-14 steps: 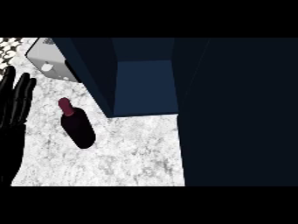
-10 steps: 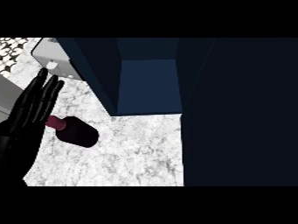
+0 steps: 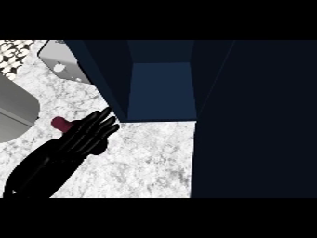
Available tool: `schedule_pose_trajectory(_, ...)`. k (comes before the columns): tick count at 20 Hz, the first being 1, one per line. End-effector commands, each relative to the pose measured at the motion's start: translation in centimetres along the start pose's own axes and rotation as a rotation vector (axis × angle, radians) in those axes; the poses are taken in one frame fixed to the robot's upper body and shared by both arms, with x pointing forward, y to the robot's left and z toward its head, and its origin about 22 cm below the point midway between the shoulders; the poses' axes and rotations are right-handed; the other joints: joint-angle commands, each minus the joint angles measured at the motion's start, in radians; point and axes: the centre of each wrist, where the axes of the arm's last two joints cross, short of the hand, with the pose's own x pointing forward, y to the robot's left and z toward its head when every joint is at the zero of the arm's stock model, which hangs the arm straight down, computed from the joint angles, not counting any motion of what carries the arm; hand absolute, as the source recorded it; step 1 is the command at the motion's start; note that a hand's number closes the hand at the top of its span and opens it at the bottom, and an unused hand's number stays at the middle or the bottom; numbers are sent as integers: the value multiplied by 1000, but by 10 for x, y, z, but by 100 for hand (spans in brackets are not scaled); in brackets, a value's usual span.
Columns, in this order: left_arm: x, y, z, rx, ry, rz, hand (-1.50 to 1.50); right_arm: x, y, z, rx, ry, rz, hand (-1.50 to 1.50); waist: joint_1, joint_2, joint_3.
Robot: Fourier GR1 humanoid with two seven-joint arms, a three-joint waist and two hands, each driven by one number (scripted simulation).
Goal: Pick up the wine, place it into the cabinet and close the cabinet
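Since the earlier frames the hand (image 3: pixel 85 139) has been swung in from the left edge over the wine bottle (image 3: pixel 61 123); it is taken to be the left hand, though the forearm is hard to trace. The fingers are laid over the bottle's body, lightly curled and close together; whether the bottle is actually gripped cannot be told. The red neck is seen, poking out up-left of the fingers, and part of the dark base end at their lower right; the rest is covered. The bottle lies on the marble counter (image 3: pixel 140 162), just beside the open cabinet (image 3: pixel 159 88).

Risks: the bottle could be rolled or nudged away if the fingers close off-centre; the cabinet's front edge could be clipped on the way in.

Hidden: most of the bottle body, thumb, cabinet door; a grey object (image 3: pixel 3 116) is cut off at left; the right hand is not seen.
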Motion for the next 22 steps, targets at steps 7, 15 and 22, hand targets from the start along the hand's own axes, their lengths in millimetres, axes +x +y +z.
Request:
schedule_pose_trajectory(7,57,-34,-8,-80,31,109,-150,56,5,11,43,40,-21,-150,20,0,1)
schedule_pose_trajectory(15,86,-13,17,-40,29,123,-150,65,7,13,15,25,-45,-150,20,-1,1)
schedule_pose_trajectory(22,96,0,26,43,40,99,-150,77,12,1,-3,29,-26,-150,23,-1,0)
